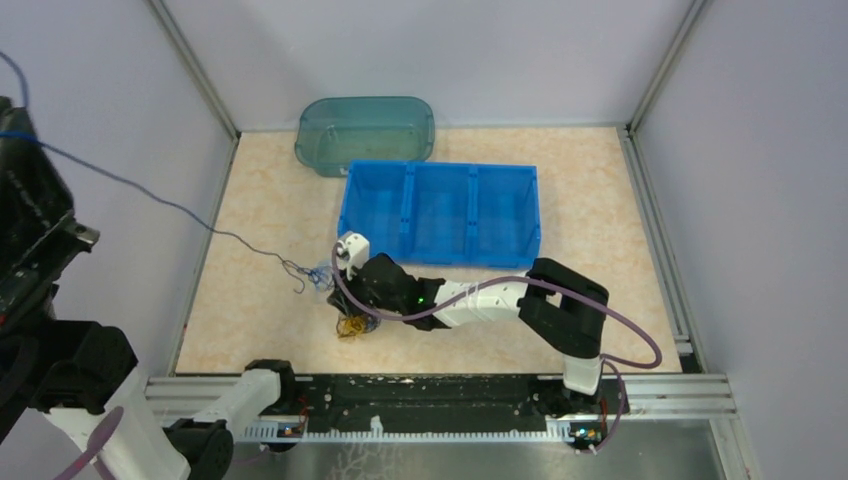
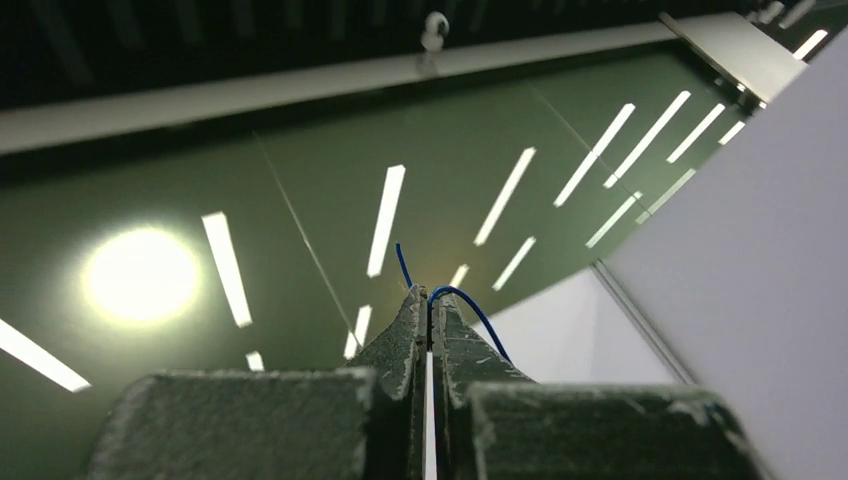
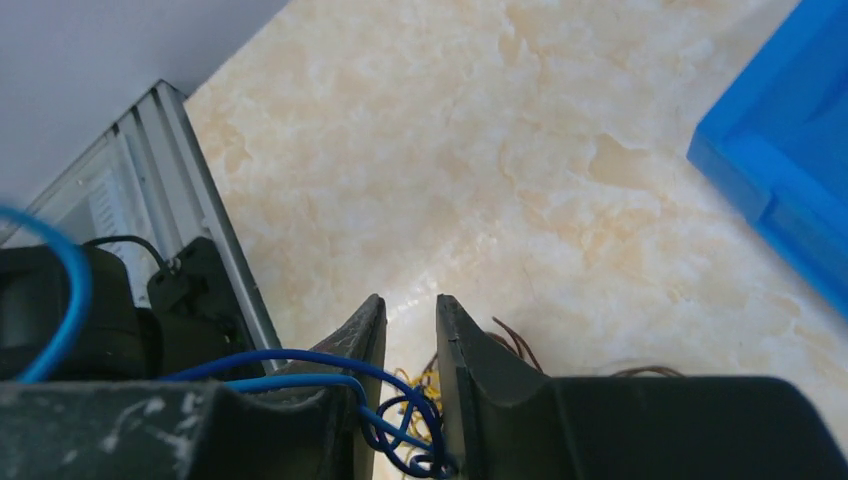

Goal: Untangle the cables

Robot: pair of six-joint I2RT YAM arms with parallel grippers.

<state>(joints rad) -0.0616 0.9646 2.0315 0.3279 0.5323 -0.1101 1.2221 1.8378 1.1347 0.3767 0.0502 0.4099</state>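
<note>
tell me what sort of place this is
Probably a robot lab test cell: two arms bolted to a metal rail at the table's near edge, plain white walls boxing it in, and a blue bin and teal tub laid out as props.

I see the counter [image 1: 620,300] as a smooth, marble-patterned beige surface with a faint sheen. At twelve o'clock is a glossy blue plastic bin [image 1: 440,166], and at eleven a translucent teal plastic tub [image 1: 365,103]. The right fingers [image 3: 480,380] look matt, dark and scuffed pale. The cables [image 3: 400,420] have shiny plastic insulation.
</note>
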